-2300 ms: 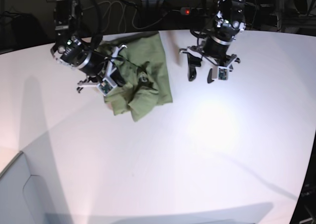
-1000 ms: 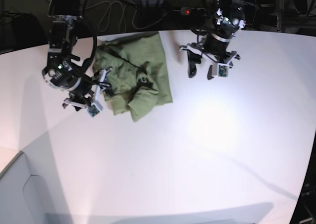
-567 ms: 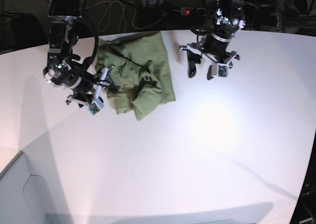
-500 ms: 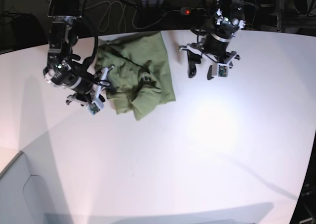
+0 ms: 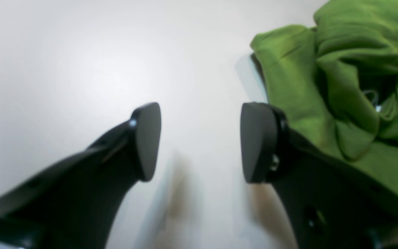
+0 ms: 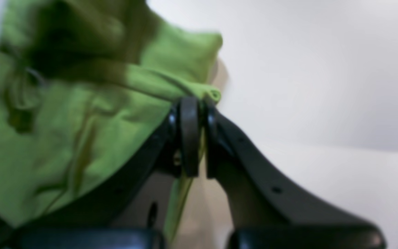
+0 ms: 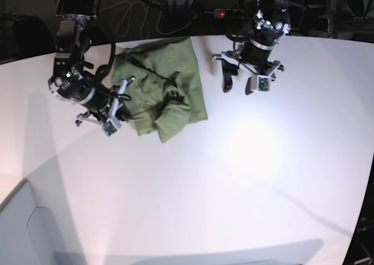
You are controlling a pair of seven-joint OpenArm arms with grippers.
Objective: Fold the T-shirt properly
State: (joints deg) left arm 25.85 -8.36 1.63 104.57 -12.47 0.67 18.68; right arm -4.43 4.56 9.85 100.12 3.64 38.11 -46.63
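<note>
The T-shirt (image 7: 162, 91) lies bunched on the table (image 7: 245, 177), toward its far edge and left of centre in the base view. The right gripper (image 7: 120, 110) sits at the shirt's near-left edge — its jaws are pressed together on a fold of cloth (clearest in the right wrist view). The left gripper (image 7: 239, 85) hangs to the shirt's right, apart from it, jaws spread over bare table — nothing between them.

Base overhead; wrist views close; T-shirt (image 7: 160, 90) shared.
</note>
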